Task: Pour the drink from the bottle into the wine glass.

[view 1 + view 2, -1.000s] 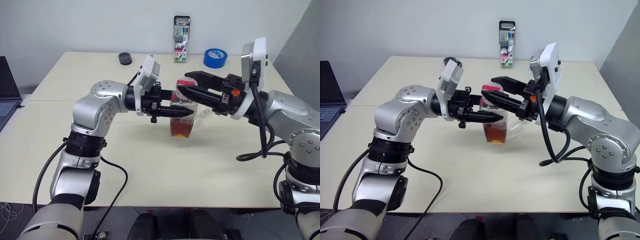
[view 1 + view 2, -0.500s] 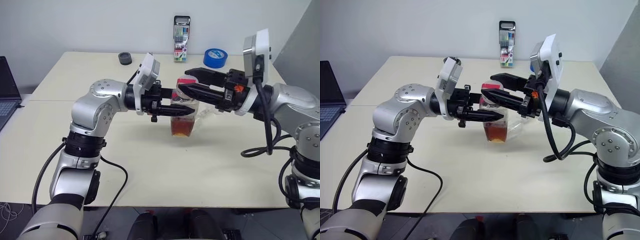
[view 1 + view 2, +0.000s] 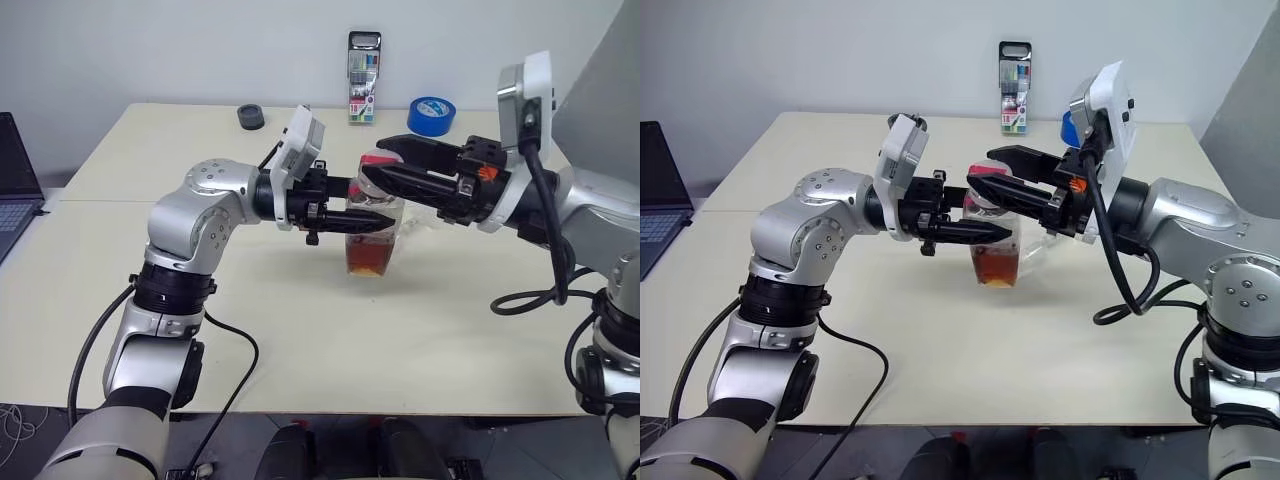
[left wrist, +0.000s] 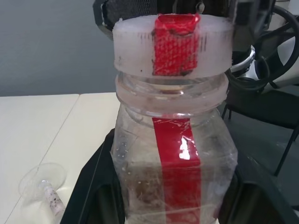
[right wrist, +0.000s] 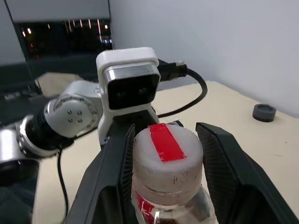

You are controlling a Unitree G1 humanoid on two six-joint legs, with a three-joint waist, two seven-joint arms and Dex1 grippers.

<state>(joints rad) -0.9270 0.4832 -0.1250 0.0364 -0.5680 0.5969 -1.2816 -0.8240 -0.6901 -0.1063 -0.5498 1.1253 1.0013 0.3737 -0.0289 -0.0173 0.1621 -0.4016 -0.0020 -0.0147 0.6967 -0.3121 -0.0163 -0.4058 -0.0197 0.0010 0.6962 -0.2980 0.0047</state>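
Gripping the bottle (image 3: pixel 367 235) around its body near the middle of the left eye view, the left gripper (image 3: pixel 362 210) has its black fingers closed tight on the clear plastic, while the right gripper (image 3: pixel 372 172) reaches in from the right of the frame with its fingers set either side of the white cap (image 5: pixel 167 156); the right wrist view shows both fingers against the cap, so I judge the hold there as made. The cap looks still seated on the neck, and the drink (image 3: pixel 367 256) sits in the lower part of the bottle, so no pouring has begun. Opening the bottle, then tipping it over the wine glass (image 4: pixel 43 183), remains. That glass appears to lie on its side on the table behind the bottle.

A pale cream table (image 3: pixel 300 330) carries the work. Along its far edge, in the upper middle of the frame, stand a pack of markers (image 3: pixel 362 91), a blue tape roll (image 3: pixel 430 114) and a small dark ring (image 3: pixel 250 116). A laptop (image 3: pixel 14 190) shows at the left edge, before a plain grey wall.
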